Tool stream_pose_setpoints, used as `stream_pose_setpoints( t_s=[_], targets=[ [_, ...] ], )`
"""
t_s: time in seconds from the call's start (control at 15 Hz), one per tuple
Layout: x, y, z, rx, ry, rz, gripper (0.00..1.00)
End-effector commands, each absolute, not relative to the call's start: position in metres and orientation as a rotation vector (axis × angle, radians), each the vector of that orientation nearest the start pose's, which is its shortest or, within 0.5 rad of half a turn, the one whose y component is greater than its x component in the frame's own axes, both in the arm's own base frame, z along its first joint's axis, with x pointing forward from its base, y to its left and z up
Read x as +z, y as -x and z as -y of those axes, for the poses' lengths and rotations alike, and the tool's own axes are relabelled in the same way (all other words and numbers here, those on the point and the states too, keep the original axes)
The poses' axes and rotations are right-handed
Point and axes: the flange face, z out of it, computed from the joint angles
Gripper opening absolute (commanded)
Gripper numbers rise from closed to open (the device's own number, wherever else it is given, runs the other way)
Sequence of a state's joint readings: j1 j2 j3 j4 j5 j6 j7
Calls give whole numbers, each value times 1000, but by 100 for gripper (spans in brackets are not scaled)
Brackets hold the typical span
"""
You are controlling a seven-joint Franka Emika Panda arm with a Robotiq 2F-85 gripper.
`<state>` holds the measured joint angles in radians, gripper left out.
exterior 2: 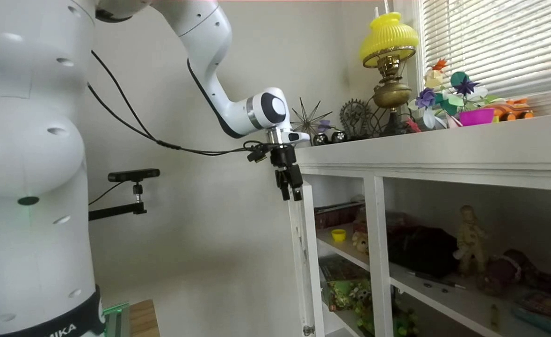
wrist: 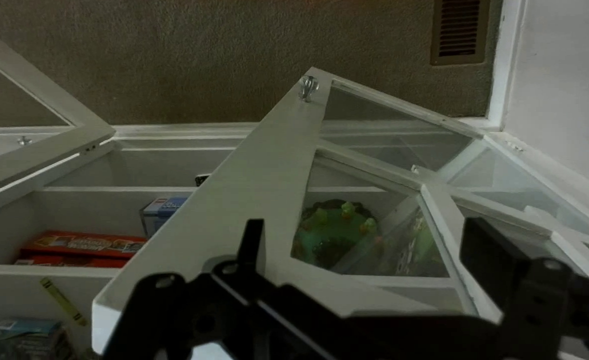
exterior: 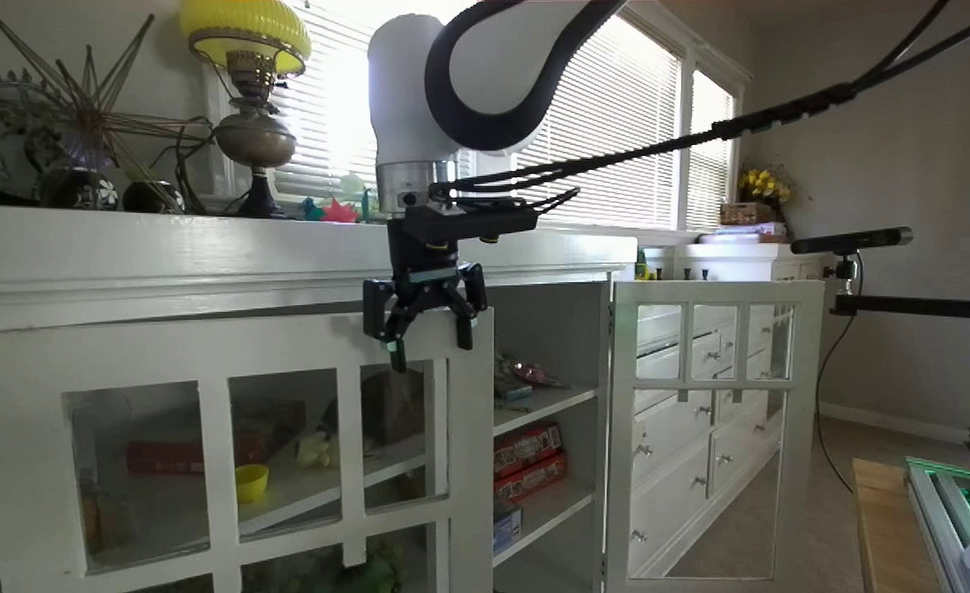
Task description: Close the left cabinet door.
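The left cabinet door (exterior: pixel 218 461) stands ajar, the fingers (exterior: pixel 464 331) spread beside it

In both exterior views the left cabinet door, white and glass-paned, hangs from the left end of the cabinet (exterior: pixel 205 247), its free edge standing out from the front. A clear knob (wrist: pixel 308 88) sits near one corner. The fingers point down in front of the door's top rail, close to its free corner. They are wide apart and have hold of nothing; whether they touch the door cannot be told. To the right, the other paned door (exterior: pixel 711 384) stands wide open. Between the two doors, shelves (exterior: pixel 551 410) bear red boxes (exterior: pixel 526 450). A yellow cup (exterior: pixel 251 483) sits behind the left door's panes, and a yellow-shaded lamp (exterior: pixel 256 140) stands on the cabinet top.
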<state>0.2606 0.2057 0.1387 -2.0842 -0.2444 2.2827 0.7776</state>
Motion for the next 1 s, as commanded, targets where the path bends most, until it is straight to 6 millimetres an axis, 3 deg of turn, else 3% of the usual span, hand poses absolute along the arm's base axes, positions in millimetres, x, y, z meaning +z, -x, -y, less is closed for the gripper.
stream_pose_setpoints(
  t_s=[0.0, 0.6, 0.67, 0.73, 0.93],
  targets=[
    [323, -561, -216, -203, 3310, -292, 100],
    [325, -589, -202, -364, 3384, -256, 100],
    [327, -590, -200, -386, 3388, -253, 83],
    [329, -591, -199, -399, 3393, -252, 74],
    [333, -592, -199, -464, 3397, -245, 52]
  ],
)
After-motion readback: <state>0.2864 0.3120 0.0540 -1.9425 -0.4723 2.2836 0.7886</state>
